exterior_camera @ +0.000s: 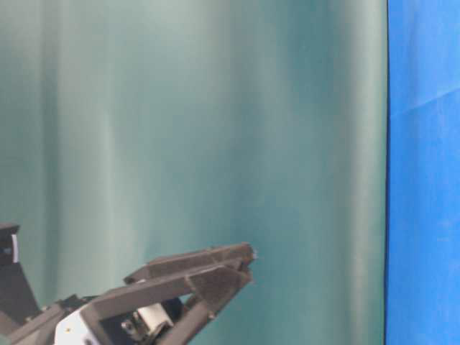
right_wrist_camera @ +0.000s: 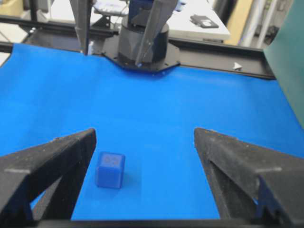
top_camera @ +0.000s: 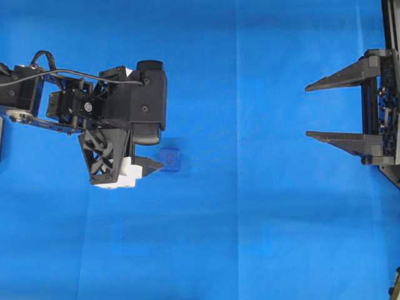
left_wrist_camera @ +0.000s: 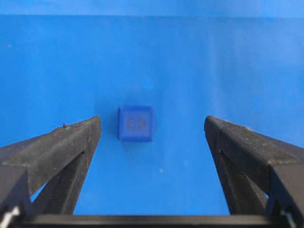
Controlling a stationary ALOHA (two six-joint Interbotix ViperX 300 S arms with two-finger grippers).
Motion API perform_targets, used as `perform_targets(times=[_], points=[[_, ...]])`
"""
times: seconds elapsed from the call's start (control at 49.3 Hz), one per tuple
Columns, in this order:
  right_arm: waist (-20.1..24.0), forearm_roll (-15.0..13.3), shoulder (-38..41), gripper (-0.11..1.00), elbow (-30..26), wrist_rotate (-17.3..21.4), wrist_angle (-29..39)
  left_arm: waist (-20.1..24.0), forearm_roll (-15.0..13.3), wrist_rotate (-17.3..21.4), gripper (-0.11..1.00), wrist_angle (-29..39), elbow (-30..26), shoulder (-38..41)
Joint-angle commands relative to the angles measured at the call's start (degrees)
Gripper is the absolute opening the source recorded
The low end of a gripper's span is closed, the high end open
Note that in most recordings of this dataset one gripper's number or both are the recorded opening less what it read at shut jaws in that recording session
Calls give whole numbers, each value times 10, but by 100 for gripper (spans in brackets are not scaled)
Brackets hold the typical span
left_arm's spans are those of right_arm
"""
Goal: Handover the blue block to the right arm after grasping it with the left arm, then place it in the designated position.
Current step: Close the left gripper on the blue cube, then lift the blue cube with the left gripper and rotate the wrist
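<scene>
The block sits flat on the blue cloth, a little left of the middle seen from overhead, with bare cloth all round it. The left gripper hangs over it from the 9 o'clock side, tilted down, fingers spread wide; one pointed tip lies just beside the block's left edge, while the other is hidden under the wrist housing. From the left wrist camera the block lies between the two fingertips, a shade nearer the left one, touching neither, with open cloth ahead of it toward 12 o'clock. The right gripper waits well apart at 3 o'clock, near the cloth's right edge, its two fingers parallel, wide apart and pointing at 9 o'clock with nothing between them. In the right wrist view the block shows just beside the left finger, and the cloth runs clear to the black frame at the far edge. A wide strip of empty cloth separates the two grippers.
</scene>
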Motion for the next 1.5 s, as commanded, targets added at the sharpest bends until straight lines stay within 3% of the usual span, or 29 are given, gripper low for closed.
perform_targets(times=[0.0,0.507,0.852,1.48], points=[[-1,1,4,97,-11,0,-3,-2,1,0,93,-27,6,-4],[-1,2,9,97,-9,1,-3,-2,1,-1,93,-110,37,149],[-1,2,21,97,-7,1,-4,-2,1,0,93,-163,54,192],[-1,1,28,97,-6,0,-5,14,3,1,92,-192,72,228]])
